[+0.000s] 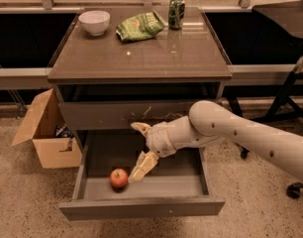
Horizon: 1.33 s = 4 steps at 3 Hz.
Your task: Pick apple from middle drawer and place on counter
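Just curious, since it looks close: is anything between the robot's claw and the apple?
Nothing: in the camera view only bare middle drawer floor lies between the apple and the open gripper beside it.

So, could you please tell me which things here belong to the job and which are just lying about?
Job: apple, middle drawer, counter, hand open inside the drawer beside the apple.
Lying about: bowl, chip bag, can, cardboard box.
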{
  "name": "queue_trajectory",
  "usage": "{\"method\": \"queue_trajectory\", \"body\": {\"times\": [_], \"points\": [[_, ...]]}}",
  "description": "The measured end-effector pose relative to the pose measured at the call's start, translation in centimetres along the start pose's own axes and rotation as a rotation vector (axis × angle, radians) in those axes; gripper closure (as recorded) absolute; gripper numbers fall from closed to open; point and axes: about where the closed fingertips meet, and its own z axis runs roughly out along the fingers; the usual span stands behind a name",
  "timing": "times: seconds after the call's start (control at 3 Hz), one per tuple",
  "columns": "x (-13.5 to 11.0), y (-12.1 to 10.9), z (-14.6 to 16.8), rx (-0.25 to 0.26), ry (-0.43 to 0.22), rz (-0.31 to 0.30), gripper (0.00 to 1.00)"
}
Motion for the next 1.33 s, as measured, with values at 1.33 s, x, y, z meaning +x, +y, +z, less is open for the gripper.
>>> {"method": "queue_trajectory", "body": {"times": [1.33], "points": [[11.9,-2.6,12.4,-0.069,0.221,0.187,0.0]]}}
